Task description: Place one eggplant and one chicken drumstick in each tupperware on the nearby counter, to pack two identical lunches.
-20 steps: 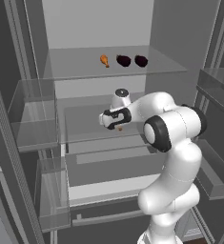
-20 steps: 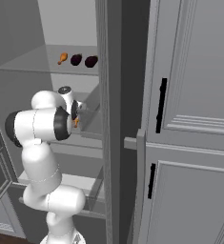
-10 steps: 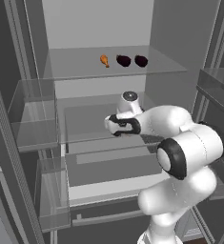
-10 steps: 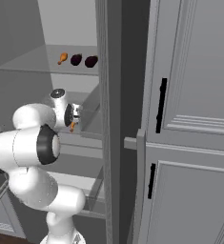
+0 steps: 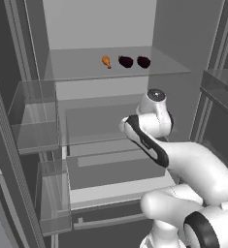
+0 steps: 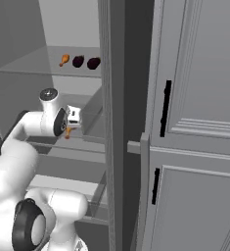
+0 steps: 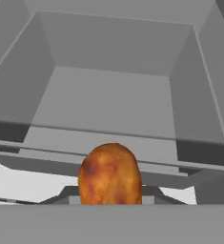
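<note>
Tool [image 6: 67, 131] is clamped on a chicken drumstick [image 7: 110, 174]; the hand view has the browned meat end sitting right at the fingertips, and the right base view shows an orange bit [image 6: 67, 132] hanging just under the hand. Arm is inside the open fridge, hand held above the middle glass shelf [image 5: 96, 121], clear of it. Below the held drumstick the hand view looks down into a grey fridge compartment [image 7: 113, 105].

Upper glass shelf [image 5: 110, 65] carries the rest: second drumstick [image 5: 106, 61] on the left, two dark eggplants [image 5: 126, 61] [image 5: 143, 62] beside it in a row, spaced slightly apart. Same trio in the right base view: drumstick [image 6: 64, 60], eggplants [image 6: 78, 61] [image 6: 93, 63].

Grey panelled cabinet doors [image 6: 199, 122] with black handles [image 6: 164, 108] stand to the right of the fridge.
</note>
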